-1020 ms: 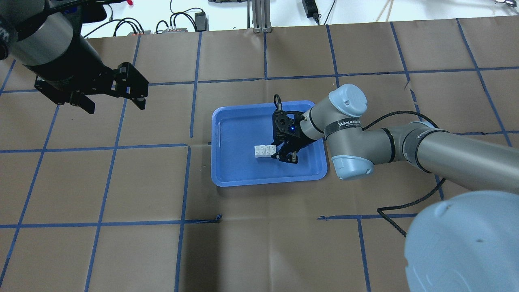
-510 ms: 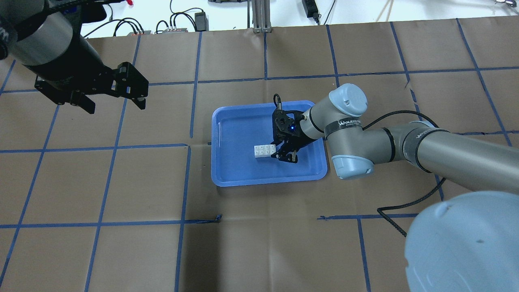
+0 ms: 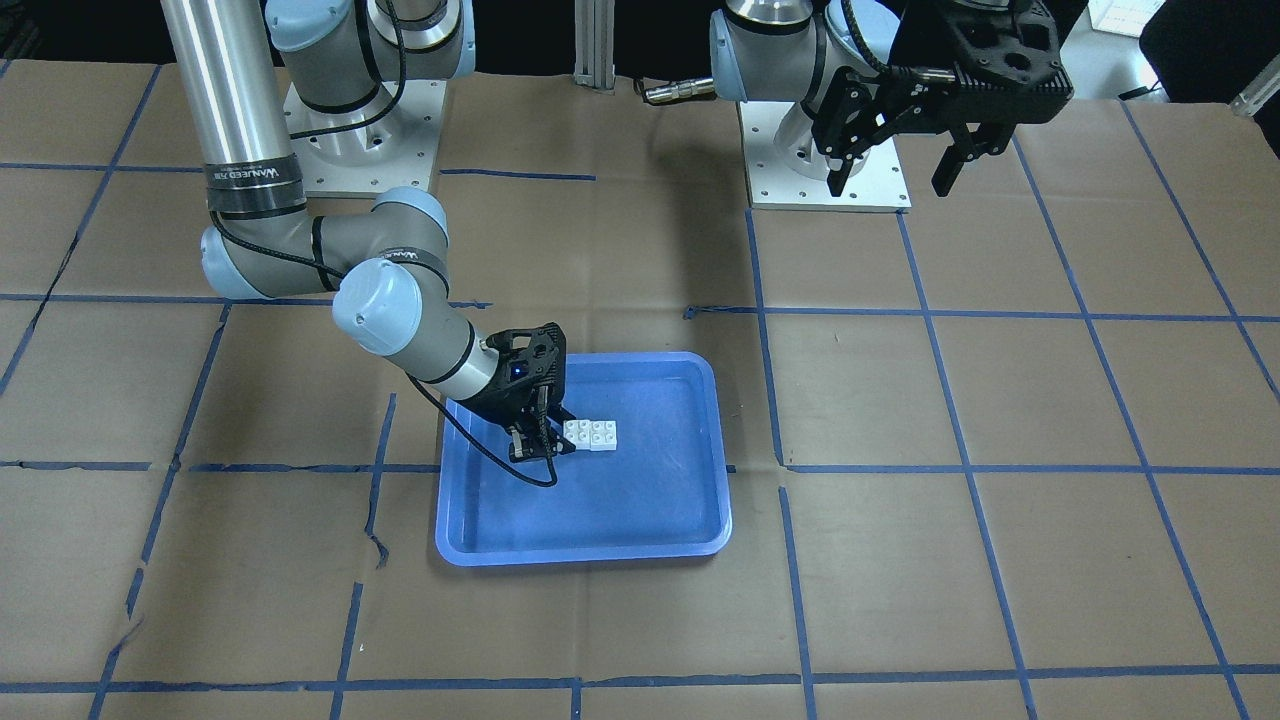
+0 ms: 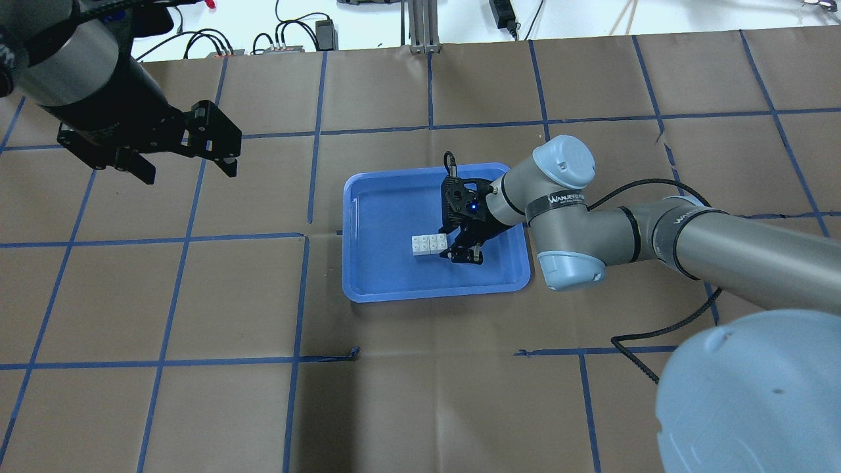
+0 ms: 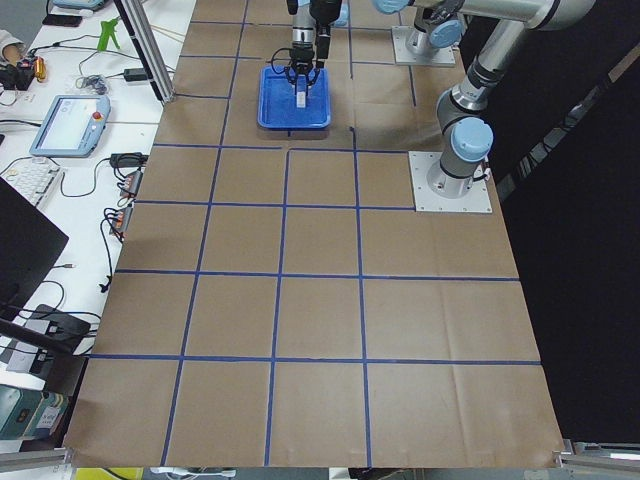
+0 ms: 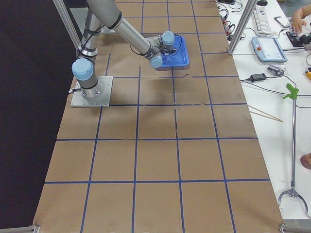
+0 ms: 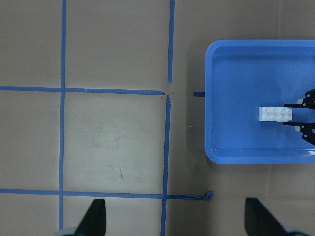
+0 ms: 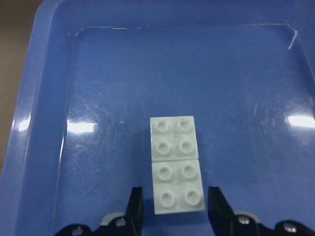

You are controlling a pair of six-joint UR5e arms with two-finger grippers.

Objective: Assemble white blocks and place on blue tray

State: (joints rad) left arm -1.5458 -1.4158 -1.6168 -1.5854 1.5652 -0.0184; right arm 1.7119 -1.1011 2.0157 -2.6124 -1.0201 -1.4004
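I see the white blocks [image 8: 176,164] butted end to end on the blue tray [image 8: 44,98], my right gripper [image 8: 174,195] slightly parted astride the nearer one, a release by my reading, the left gripper [image 3: 890,180] wide, parked aside.

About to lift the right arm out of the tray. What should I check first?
1. The white blocks rest on the floor of the blue tray: ok.
2. The right gripper is open and clear of the near block: ok, a gap shows on each side.
3. The blocks are actually joined: cannot tell; they sit touching, side by side, studs up.
4. The left gripper is open and well away from the tray: ok.
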